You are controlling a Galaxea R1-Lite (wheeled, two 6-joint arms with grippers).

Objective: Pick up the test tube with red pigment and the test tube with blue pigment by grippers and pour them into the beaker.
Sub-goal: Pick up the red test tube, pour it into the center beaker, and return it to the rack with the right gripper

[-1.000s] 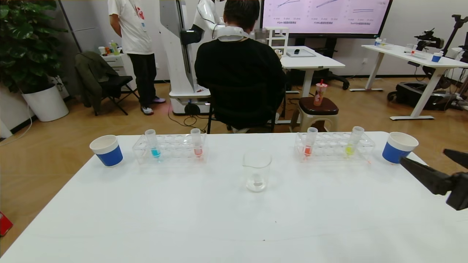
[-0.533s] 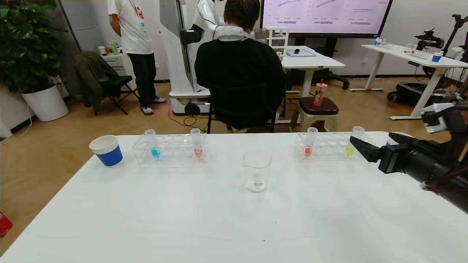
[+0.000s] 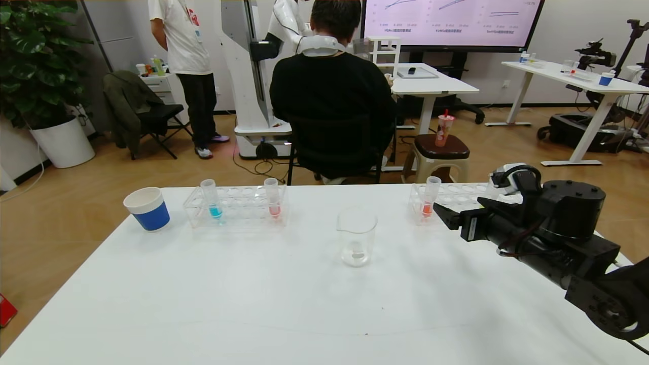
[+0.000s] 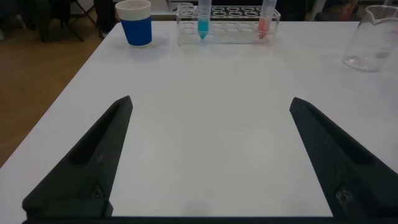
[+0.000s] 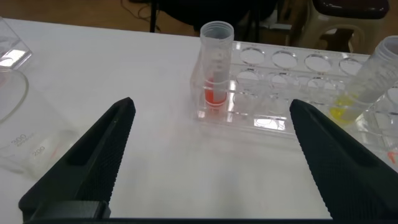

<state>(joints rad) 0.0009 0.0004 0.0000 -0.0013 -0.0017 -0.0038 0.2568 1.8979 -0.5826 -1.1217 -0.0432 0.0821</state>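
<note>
Right wrist view alone shows the yellow-green tube (image 5: pixel 364 93) beside the right claw (image 5: pixel 211 158).

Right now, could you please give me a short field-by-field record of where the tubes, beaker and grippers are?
red tube: test tube with red pigment upright at the end of the right rack nearest the beaker
blue tube: test tube with blue pigment upright in the left rack, beside a paler pinkish-red tube
beaker: beaker between the racks, nearer the robot
right gripper: right gripper open, just short of the red tube, holding nothing
left gripper: left gripper open, low over bare table, holding nothing
other: blue paper cup left of the left rack
</note>
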